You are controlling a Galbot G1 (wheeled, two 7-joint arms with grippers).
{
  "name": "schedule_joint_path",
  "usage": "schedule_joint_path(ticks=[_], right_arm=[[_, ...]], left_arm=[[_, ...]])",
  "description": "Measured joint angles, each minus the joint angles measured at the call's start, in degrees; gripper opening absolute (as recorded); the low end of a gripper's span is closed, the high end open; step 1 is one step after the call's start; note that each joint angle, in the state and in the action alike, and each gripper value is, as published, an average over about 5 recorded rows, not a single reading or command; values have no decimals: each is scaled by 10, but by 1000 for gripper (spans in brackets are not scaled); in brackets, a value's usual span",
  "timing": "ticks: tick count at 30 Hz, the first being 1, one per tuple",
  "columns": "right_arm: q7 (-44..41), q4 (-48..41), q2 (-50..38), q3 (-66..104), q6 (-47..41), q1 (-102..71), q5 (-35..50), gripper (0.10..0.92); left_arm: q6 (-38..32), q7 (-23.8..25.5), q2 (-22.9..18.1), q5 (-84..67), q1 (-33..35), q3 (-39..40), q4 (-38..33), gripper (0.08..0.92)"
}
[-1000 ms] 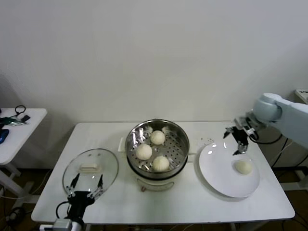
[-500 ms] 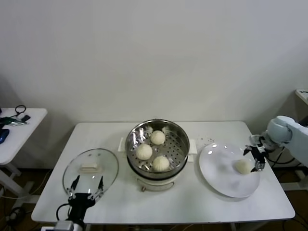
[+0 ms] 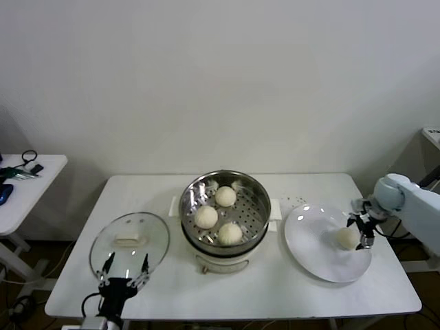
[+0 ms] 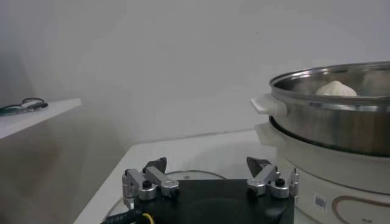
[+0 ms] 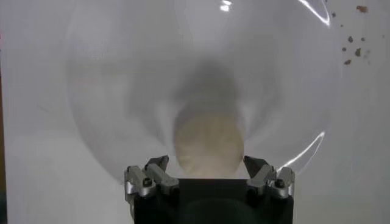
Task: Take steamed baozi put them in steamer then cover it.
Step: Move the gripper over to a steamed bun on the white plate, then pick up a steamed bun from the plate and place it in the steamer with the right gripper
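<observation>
A white desk (image 3: 289, 285) by a plain wall, with the last bun about to be picked up.

Three steamed baozi (image 3: 205, 216) are already placed in the steamer (image 3: 256, 194), and one bun (image 3: 347, 238) is left on the white plate (image 3: 309, 254). The right gripper (image 3: 362, 231) has been brought down from above the plate's far edge a second ago. Its fingers (image 5: 151, 175) are now spread wide open, with the bun sitting between them so it can be pinched from both sides. Nothing is held yet. The left gripper (image 3: 124, 269) is parked with fingers (image 4: 148, 180) open and empty, just in front of the cover (image 3: 129, 239), likely so the lid can be taken once the steamer is full.
</observation>
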Motion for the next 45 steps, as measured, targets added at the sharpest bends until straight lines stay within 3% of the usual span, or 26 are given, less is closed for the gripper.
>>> schedule_joint_path(ticks=[6,15,24,33,45], right_arm=[[-3,-12,14,4,4,-4,-6,814],[-9,-17,16,6,7,-6,-5,702],[-7,-3,2,-9,-9,10,32,680],[7,44,-6,-97,-39,115,124,679],[58,109,61,-269,-94,330,325,687]], left_arm=[[-1,0,0,1,3,0,1,823],[1,-8,-1,1,2,-1,1,823],[8,-9,0,0,-1,3,1,823],[18,-9,5,-4,-19,10,5,823],[16,-2,6,-6,-30,24,16,823]])
